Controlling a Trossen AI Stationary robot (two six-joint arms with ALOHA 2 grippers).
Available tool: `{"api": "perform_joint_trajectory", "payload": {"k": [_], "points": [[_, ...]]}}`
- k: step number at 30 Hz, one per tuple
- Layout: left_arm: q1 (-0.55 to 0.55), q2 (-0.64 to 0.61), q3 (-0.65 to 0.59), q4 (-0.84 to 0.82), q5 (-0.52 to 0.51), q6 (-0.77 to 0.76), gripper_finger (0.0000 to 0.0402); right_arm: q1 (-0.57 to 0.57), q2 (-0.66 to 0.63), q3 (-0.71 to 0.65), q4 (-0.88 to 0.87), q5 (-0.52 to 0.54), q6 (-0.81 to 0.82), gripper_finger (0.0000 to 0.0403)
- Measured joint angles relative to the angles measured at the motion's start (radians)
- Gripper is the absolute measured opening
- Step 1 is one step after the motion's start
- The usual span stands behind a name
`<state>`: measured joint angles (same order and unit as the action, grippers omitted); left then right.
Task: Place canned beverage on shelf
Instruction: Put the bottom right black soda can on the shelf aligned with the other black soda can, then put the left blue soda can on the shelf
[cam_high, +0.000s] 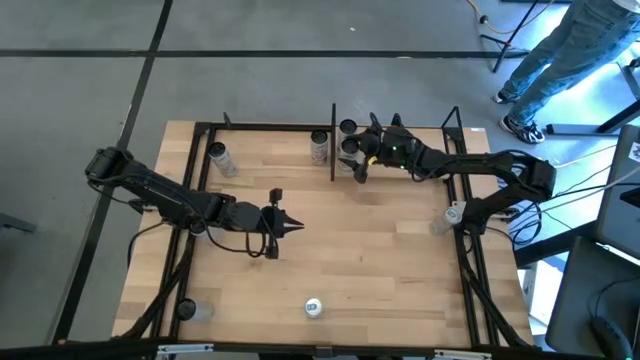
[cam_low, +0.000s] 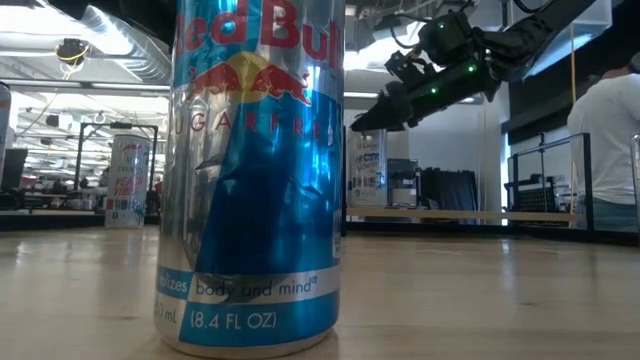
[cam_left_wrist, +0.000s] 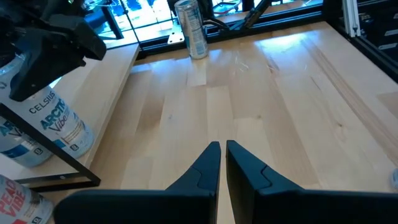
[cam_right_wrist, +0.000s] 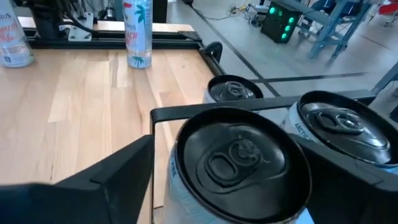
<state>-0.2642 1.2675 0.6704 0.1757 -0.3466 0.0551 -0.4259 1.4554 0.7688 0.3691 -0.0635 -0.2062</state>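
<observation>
Black-topped silver beverage can (cam_right_wrist: 239, 165) standing between the spread fingers (cam_right_wrist: 109, 174) of the right tool (cam_high: 352, 160), fingers parted on either side, contact unclear. Just beyond it, two more silver cans (cam_right_wrist: 339, 127), one inside and one outside the light wooden shelf bay (cam_high: 400, 125) with thin black uprights. Left tool (cam_high: 290, 226) pinched closed, empty, above the pale wooden tabletop (cam_high: 380, 260). Blue-and-silver Red Bull can (cam_high: 314, 307) well apart, at the near edge.

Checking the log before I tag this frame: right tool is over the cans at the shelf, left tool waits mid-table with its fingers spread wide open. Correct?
Not quite. The left tool is shut: the left wrist view shows its two fingers nearly touching over bare wood. The rest holds: it waits mid-table, and the right tool is over the cans at the shelf.
</observation>
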Motion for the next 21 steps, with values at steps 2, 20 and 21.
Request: {"api": "perform_joint_trajectory", "payload": {"k": [2,20,21], "points": [[0.000,0.000,0.000,0.000,0.000,0.000,0.0011,0.000,-0.009,0.010,-0.005,0.000,0.000,0.0351],[0.000,0.068,0.001,0.085,0.106,-0.046,0.0011,0.394,-0.284,0.159,-0.659,-0.036,0.129,0.0339],[0.000,0.076,0.001,0.101,0.106,-0.046,0.0011,0.445,-0.283,0.136,-0.646,-0.035,0.144,0.0339]]}}
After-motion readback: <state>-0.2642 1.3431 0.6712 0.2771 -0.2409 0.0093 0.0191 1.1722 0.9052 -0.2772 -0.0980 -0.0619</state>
